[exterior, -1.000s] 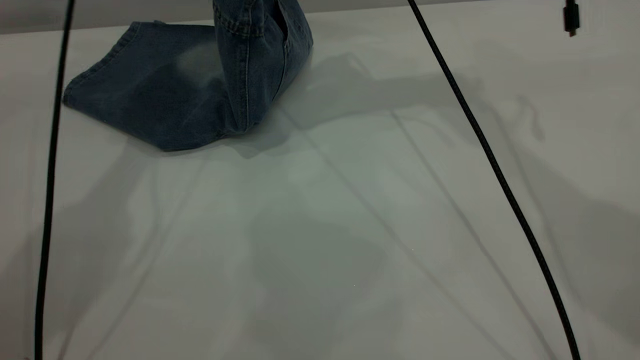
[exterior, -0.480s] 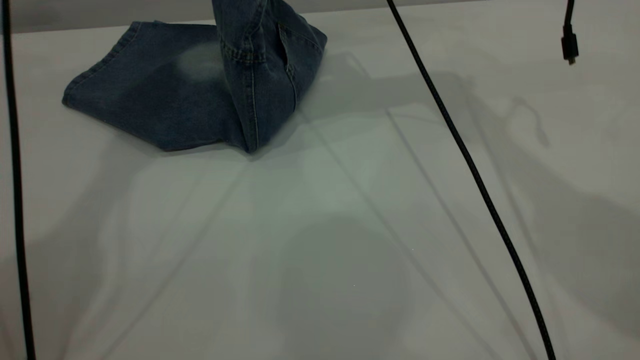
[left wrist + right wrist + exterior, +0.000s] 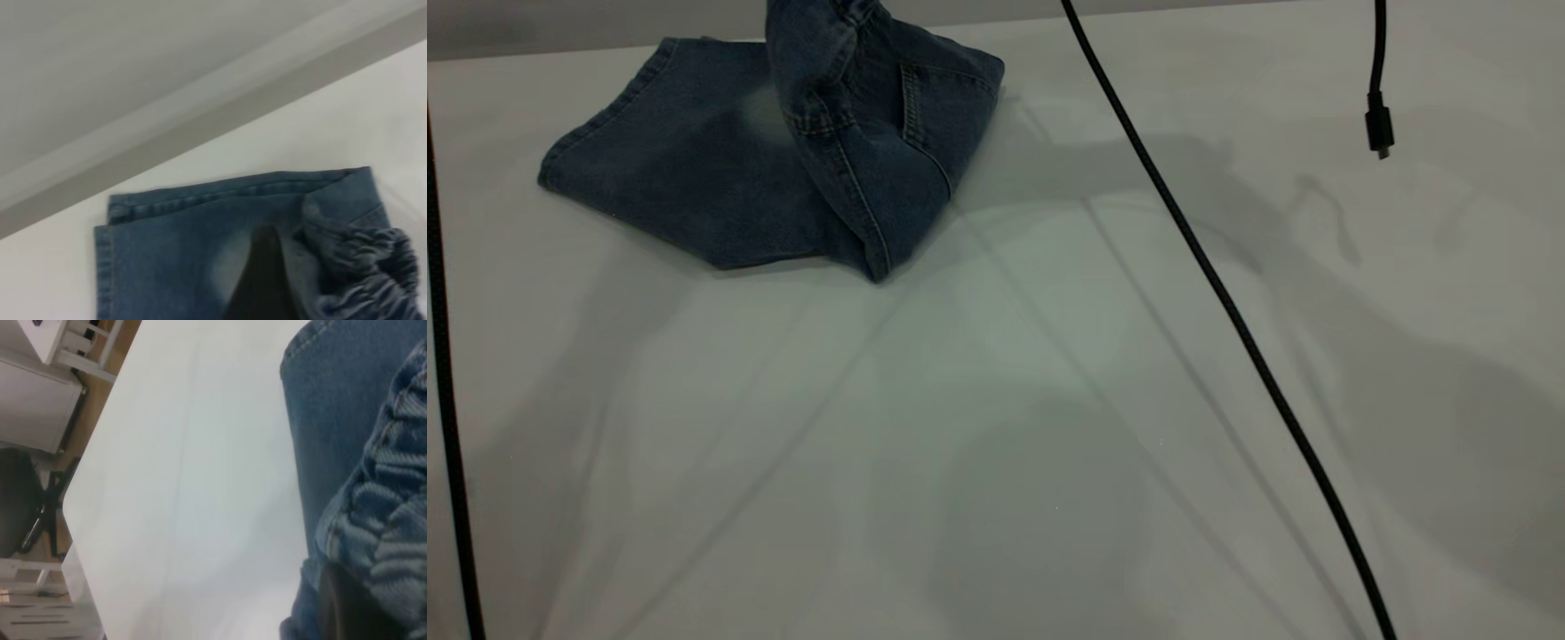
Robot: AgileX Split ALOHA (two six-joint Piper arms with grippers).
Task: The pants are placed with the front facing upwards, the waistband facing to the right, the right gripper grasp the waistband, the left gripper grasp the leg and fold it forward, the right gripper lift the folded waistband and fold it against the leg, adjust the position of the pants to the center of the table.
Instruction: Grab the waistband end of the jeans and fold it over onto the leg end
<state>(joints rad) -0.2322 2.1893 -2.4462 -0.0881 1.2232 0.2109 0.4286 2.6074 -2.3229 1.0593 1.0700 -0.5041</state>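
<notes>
The blue denim pants (image 3: 720, 169) lie folded at the table's far left. One leg (image 3: 649, 151) rests flat with its hem toward the left. The upper part is lifted and leans left over that leg, running out of the exterior view's top edge. In the right wrist view the ruched waistband (image 3: 400, 513) bunches against my right gripper (image 3: 347, 613), which is shut on it. In the left wrist view one dark finger of my left gripper (image 3: 263, 280) hangs over the flat leg (image 3: 173, 260), beside the raised waistband (image 3: 373, 273). Neither gripper shows in the exterior view.
The white table (image 3: 1005, 400) stretches wide in front of and right of the pants. A black cable (image 3: 1227, 302) crosses it diagonally, another cable (image 3: 445, 373) runs down the left edge, and a plug (image 3: 1378, 124) dangles at upper right. The table's far edge (image 3: 220, 133) is close behind the pants.
The lifted upper part of the pants has swung left and leaned over the flat leg. Both cables and the dangling plug have shifted left, and the plug has come lower.
</notes>
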